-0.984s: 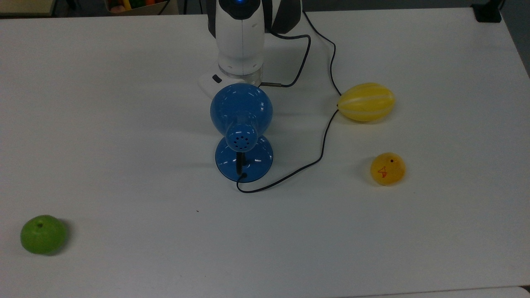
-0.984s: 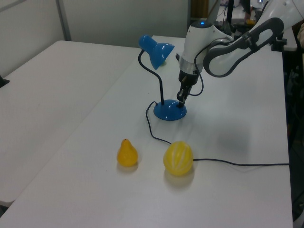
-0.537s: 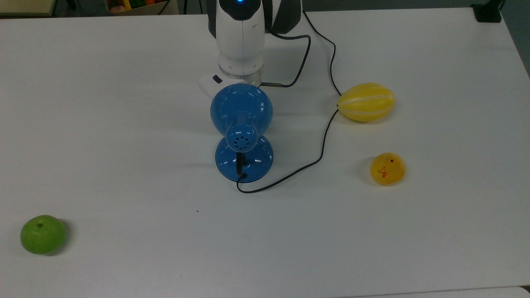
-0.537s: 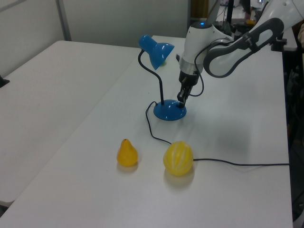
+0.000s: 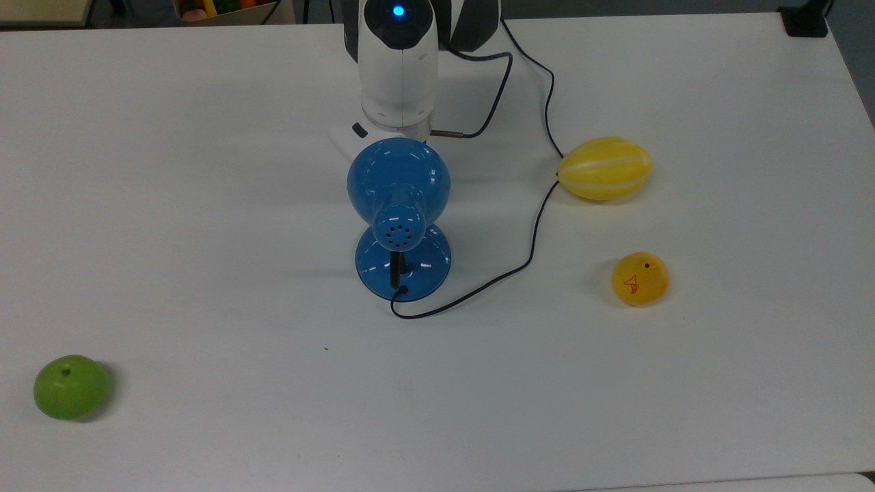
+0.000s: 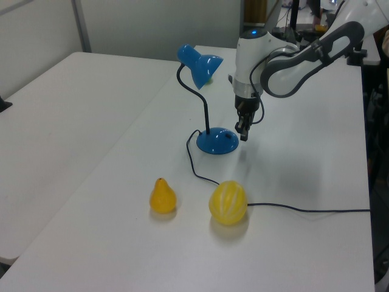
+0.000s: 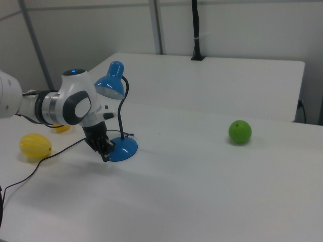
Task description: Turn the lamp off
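- Gripper (image 6: pixel 244 134) hangs just off the rim of the lamp (image 6: pixel 217 141) base; its fingers are closed.
- We see no glow under the shade, so we judge the switching likely done.
- Beyond the base from our gripper lies the cord (image 5: pixel 526 232); the melon (image 6: pixel 228 202) is farther off.

White arm (image 6: pixel 255 58), grey joints, blue light, black cable.
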`<state>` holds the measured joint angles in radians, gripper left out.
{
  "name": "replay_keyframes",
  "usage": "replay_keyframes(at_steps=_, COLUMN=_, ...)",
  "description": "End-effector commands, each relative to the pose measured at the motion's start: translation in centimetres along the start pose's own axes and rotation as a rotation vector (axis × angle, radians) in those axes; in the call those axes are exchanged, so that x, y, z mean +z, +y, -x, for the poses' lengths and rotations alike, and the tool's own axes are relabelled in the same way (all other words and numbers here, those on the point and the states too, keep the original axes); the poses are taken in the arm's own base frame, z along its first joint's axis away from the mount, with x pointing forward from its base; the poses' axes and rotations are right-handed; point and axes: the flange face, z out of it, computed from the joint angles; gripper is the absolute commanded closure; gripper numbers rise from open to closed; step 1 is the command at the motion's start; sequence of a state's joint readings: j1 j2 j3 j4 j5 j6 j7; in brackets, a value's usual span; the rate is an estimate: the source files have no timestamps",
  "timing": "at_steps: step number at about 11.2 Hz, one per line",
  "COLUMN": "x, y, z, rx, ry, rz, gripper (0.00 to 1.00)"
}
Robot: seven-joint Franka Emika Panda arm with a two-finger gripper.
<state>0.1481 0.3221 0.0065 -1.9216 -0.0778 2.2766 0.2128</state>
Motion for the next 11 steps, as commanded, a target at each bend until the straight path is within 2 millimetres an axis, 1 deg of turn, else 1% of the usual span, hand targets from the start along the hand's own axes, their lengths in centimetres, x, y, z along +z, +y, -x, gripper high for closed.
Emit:
replay_keyframes(at_steps=1, x=-4.9, y=0.3, z=1.9, rx=-0.015, ry=-0.065, rz=0.033, gripper=1.0)
replay_keyframes(at_steps=3, x=-8.3, y=0.9, z=2.6, rx=-0.006, ry=-0.118, rz=0.053, gripper=1.0)
replay_keyframes(at_steps=5, x=-12.5, y=1.5, z=2.8, rx=-0.002, ry=-0.091, rz=0.065, gripper=1.0)
replay_keyframes(at_steps=8, x=-19.5, y=3.2, z=2.5, rx=0.012, ry=-0.097, rz=0.072, gripper=1.0)
replay_keyframes(at_steps=10, x=-23.3, y=4.4, z=2.9, rx=-0.005, ry=-0.093, rz=0.061, gripper=1.0)
replay_keyframes(at_steps=11, x=-24.8, y=5.2, z=3.4, rx=-0.012, ry=-0.076, rz=0.05, gripper=1.0)
